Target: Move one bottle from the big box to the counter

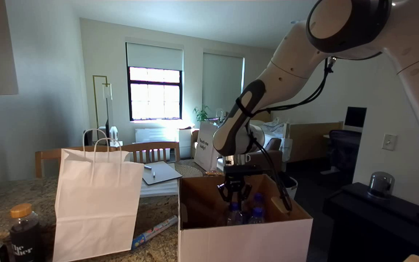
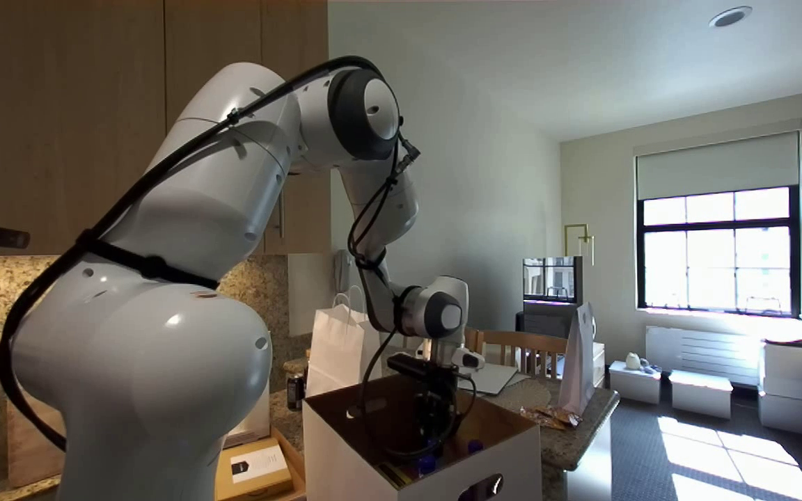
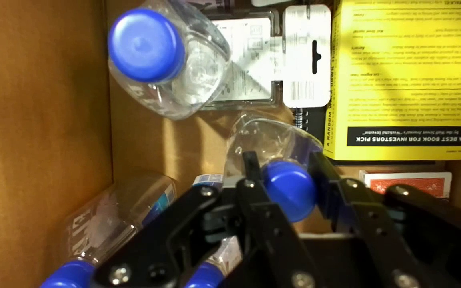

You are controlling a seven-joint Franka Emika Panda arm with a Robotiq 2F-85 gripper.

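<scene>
The big box [image 1: 246, 242] stands open on the counter [image 1: 158, 251], pale outside and brown inside; it also shows in an exterior view [image 2: 342, 452]. My gripper [image 1: 236, 198] reaches down into the box. In the wrist view the gripper [image 3: 286, 168] has its fingers on both sides of the blue cap of a clear bottle [image 3: 288, 192]. The fingers appear to touch the cap, and the bottle body is tilted below it. Another upright bottle [image 3: 146, 46] with a blue cap stands beside it, and others [image 3: 106, 220] lie partly hidden by the fingers.
A yellow book [image 3: 406, 80], packaged items [image 3: 250, 60] and a red card pack [image 3: 410, 186] lie in the box. A white paper bag [image 1: 96, 203], a printed tube [image 1: 155, 231] and a dark bottle [image 1: 24, 233] stand or lie on the counter beside the box. The box walls surround the gripper.
</scene>
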